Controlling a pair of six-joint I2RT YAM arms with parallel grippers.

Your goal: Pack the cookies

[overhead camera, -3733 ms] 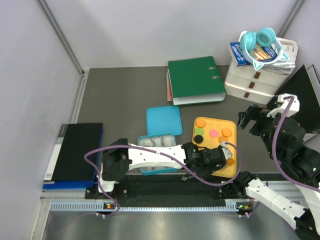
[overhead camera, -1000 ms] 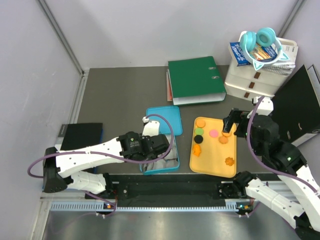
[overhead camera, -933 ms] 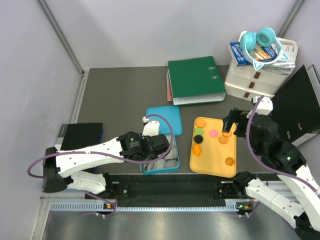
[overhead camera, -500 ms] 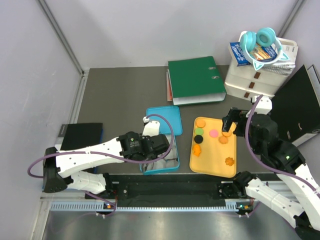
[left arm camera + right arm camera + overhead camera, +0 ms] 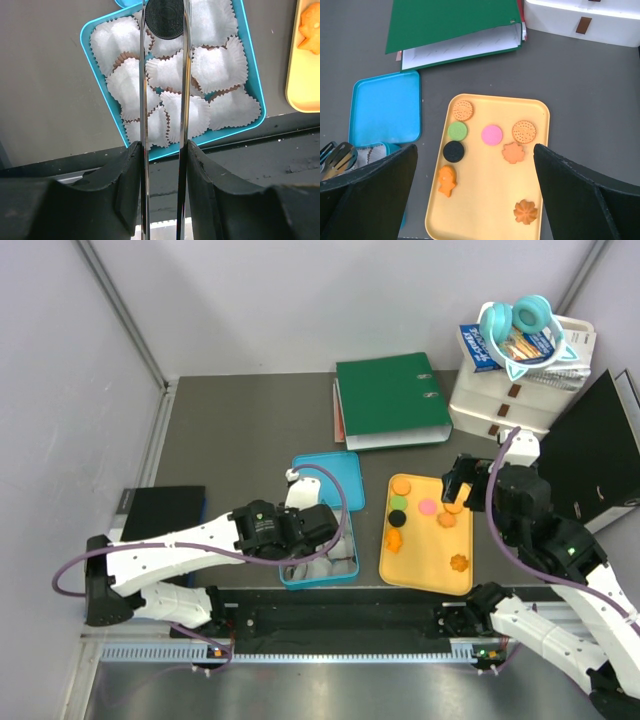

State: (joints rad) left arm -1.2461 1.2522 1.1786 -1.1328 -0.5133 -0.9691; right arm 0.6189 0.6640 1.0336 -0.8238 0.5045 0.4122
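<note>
Left wrist: my left fingers [image 5: 185, 75] are clamped on a black cookie [image 5: 165, 17], pinched at the very tips. It hangs over the far end of the teal box [image 5: 89, 31], which is packed with white liners [image 5: 220, 65]. No other cookie shows in the box.

Right wrist: my right fingers [image 5: 580, 200] are wide apart with nothing between them, hanging over the tray [image 5: 490, 190] on the desk [image 5: 600, 100]. Other cookies [image 5: 491, 135] lie loose on the tray: two round orange, green, pink, black, three shaped orange. The lid [image 5: 385, 107] lies left of the tray.
</note>
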